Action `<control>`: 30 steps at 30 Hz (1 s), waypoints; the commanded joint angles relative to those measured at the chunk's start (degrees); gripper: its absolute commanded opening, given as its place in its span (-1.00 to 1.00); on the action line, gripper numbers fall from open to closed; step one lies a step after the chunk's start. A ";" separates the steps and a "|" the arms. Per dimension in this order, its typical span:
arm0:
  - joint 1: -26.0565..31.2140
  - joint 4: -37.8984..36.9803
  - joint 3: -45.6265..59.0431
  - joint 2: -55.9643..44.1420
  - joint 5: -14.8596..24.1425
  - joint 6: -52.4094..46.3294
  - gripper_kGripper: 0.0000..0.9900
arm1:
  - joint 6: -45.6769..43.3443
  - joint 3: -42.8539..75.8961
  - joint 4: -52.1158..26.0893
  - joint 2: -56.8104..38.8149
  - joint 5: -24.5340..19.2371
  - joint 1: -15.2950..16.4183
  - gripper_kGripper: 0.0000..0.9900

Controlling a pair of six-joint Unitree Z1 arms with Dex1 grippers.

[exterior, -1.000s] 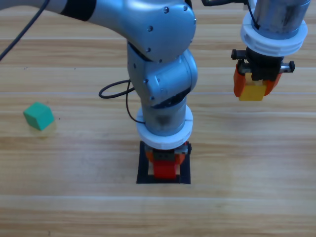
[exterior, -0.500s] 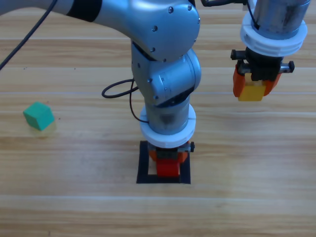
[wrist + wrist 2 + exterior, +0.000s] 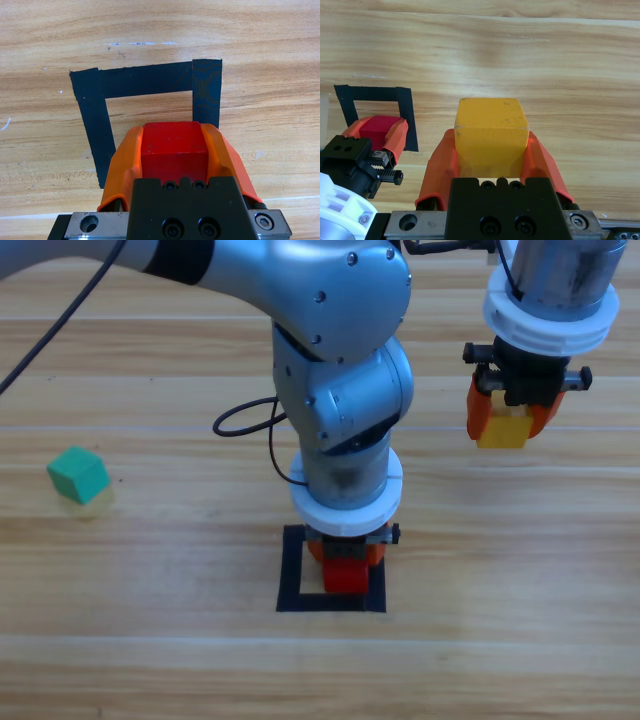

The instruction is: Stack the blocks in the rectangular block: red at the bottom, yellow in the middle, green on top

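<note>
If the left gripper (image 3: pixel 175 150), its jaws pinching the small bright red cube (image 3: pixel 345 575), releases off-centre in the flat black square outline (image 3: pixel 292 570), the small yellow cube (image 3: pixel 503 428) pinched in the right gripper's (image 3: pixel 508 420) jaws may stack crooked.

No readable text, label, brand, number or sign is showing anywhere in these three camera views.

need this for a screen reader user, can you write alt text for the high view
The left gripper holds the red cube inside the black square outline on the wooden table. At upper right, the right gripper holds the yellow cube above the table, and the teal-green cube sits alone at far left.
</note>
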 commanded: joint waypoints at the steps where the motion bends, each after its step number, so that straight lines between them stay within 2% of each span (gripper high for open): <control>1: -0.89 0.52 0.45 3.49 0.67 0.62 -0.92 | -0.50 0.22 -1.00 4.21 0.63 0.03 -1.00; 30: 1.31 1.84 0.36 2.70 1.46 1.85 -0.92 | -0.94 0.13 -1.26 4.48 1.16 0.03 -1.00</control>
